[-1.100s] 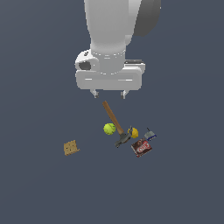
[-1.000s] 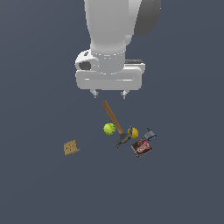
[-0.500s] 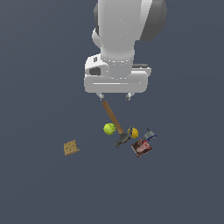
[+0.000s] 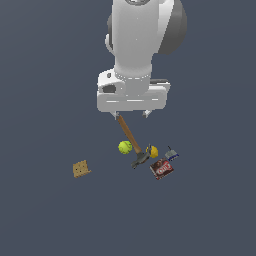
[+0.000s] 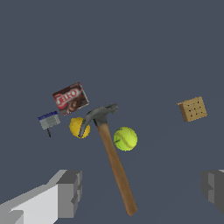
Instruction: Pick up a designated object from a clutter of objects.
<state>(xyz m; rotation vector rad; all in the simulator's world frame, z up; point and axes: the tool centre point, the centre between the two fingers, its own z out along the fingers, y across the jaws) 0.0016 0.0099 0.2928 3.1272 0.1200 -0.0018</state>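
Just beside wood-handled hammer [image 5: 111, 157] — fuzzy (round) tennis ball [image 5: 125, 138]

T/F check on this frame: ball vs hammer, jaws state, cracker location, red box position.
1. The tennis ball lies beside the hammer handle. True.
2. The gripper has its jaws shut on the ball. False: jaws are open, above the clutter, holding nothing.
3. The cracker square sits apart from the other items. True.
4. The dark red box is stacked on the cracker. False: it lies near the hammer head, beside the orange-yellow item.
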